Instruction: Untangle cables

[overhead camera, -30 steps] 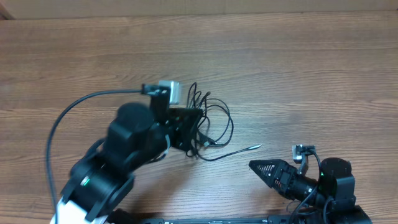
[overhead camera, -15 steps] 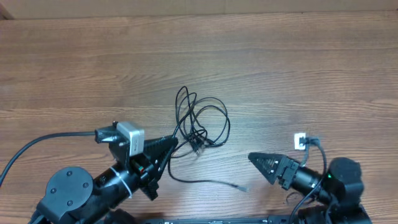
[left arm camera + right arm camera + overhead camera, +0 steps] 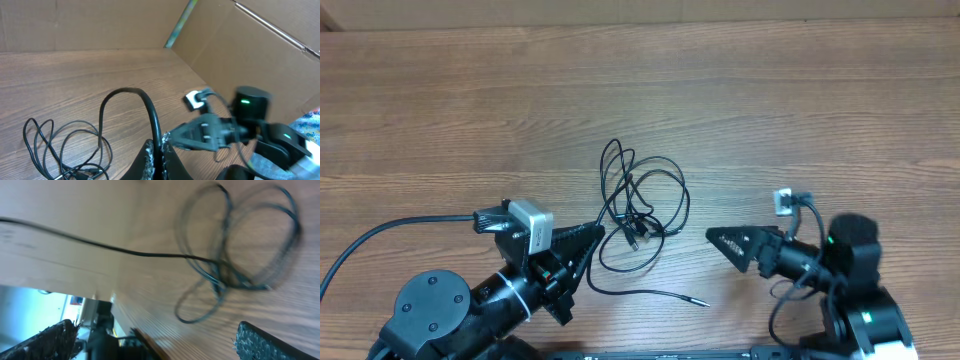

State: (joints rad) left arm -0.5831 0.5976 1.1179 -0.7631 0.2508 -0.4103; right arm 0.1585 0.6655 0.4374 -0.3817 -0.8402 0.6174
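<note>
L gripper (image 3: pixel 595 233) sits lower left of centre in the overhead view, jaws clenched on 1 strand of the cables (image 3: pixel 640 205). In the L wrist view its fingertips (image 3: pixel 159 150) press together at bottom centre, and the black strand rises from between them, arches up & drops toward the rest of the tangle at lower left (image 3: pixel 55 145). The tangle lies on the wood table (image 3: pixel 800 120) at mid-frame, btwn the 2 grippers & a bit above them: several thin black loops crossing each other. 1 loose end trails down-right to a small plug (image 3: pixel 703 301) near the bottom edge. R gripper (image 3: pixel 715 239) is right of centre, tip pointing left at the tangle, apart from it & touching nothing. In the R wrist view its jaws are spread wide, 1 finger (image 3: pixel 52 340) at lower left, the other at lower right, nothing btwn them. The cables show blurred at upper right (image 3: pixel 235 245), w/ 1 strand running off to the left edge. A cardboard wall (image 3: pixel 250 55) stands behind the table.
</note>
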